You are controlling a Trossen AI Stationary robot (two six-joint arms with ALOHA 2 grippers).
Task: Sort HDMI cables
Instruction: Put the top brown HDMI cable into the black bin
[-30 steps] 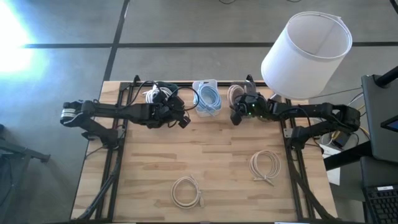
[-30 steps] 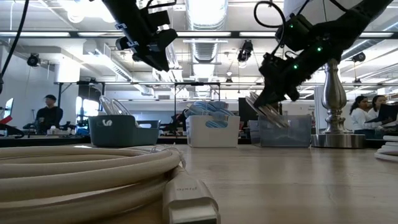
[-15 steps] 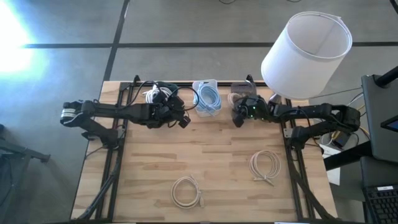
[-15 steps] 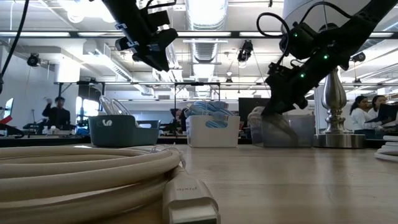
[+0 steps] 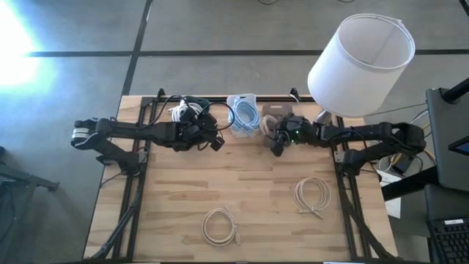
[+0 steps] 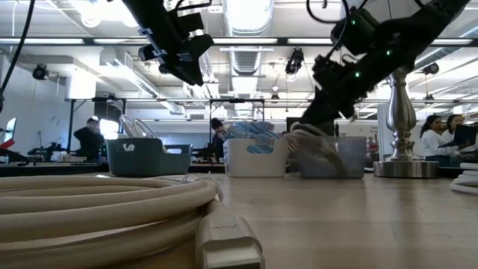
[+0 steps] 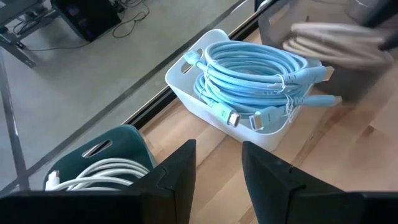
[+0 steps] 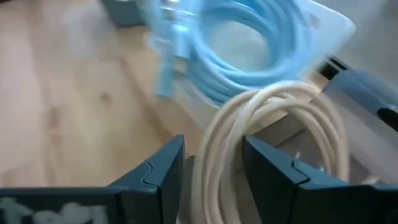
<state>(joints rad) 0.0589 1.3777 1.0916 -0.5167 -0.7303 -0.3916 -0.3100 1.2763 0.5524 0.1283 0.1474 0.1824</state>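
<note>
A beige HDMI cable coil (image 8: 267,118) runs between the fingers of my right gripper (image 8: 213,168), which stand wide apart. In the high view this coil (image 5: 270,126) lies in the left part of the grey bin (image 5: 278,109), beside the white bin (image 5: 236,100) of light blue coils (image 7: 255,68). In the low view it leans in the left end of the grey bin (image 6: 351,157). My left gripper (image 7: 219,155) hovers open near the teal bin (image 7: 118,140), which holds white coils (image 7: 93,171). Two more beige coils (image 5: 220,225) (image 5: 311,194) lie flat on the table. My right gripper has several strands of the beige coil's near arc (image 8: 217,155) passing between its spread fingers. Whether the fingers touch the strands, I cannot tell. The coil stands up ahead of the fingers, tilted, its far part in the grey bin.
A lamp with a large white shade (image 5: 363,62) stands at the far right corner, its metal base (image 6: 403,168) beside the grey bin. The three bins line the table's far edge. People show in the room beyond the table.
My right gripper dipped toward the grey bin with the beige coil, then rose and went a little toward the table's left and near edges. The coil has come from above the bin into its left part, leaning there.
</note>
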